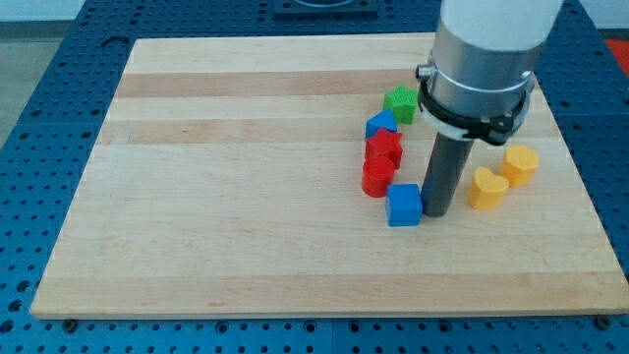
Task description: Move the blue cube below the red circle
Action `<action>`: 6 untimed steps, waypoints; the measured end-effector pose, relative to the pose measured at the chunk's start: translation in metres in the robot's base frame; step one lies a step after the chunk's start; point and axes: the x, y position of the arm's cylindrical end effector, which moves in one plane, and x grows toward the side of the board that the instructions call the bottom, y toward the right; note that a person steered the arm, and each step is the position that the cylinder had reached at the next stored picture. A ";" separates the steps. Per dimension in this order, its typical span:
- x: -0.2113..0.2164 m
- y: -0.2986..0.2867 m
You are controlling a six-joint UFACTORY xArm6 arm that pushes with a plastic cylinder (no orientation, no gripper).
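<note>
The arm ends in a plain rod, so there are no fingers to be apart, together or clamped on anything. My tip (436,212) stands on the worktop (226,197), just beside the right-hand face of the blue cube (404,206), touching it or very nearly; the gap cannot be resolved.

The blue cube lies right of the worktop's centre, nearer the right edge than the left. The red circle (377,178) sits just above and slightly left of it, the two apparently touching at a corner. A second red block (385,147), shape unclear, a blue block with a sloped top (380,124) and a green star-like block (401,102) run on in a line towards the far edge.

Judgement: the cube is close to its goal, only slightly too far right. A short, gentle push towards the left edge should seat it squarely under the circle. The contact should stay centred on the cube's face, or the cube may spin and nudge the circle.

Room: bare worktop lies left of and in front of the cube, well clear of the near edge. Two yellow blocks (486,188) (521,164) sit right of my tip, out of the path.
</note>
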 end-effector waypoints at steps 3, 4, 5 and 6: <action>0.010 -0.012; 0.010 -0.012; 0.010 -0.012; 0.010 -0.020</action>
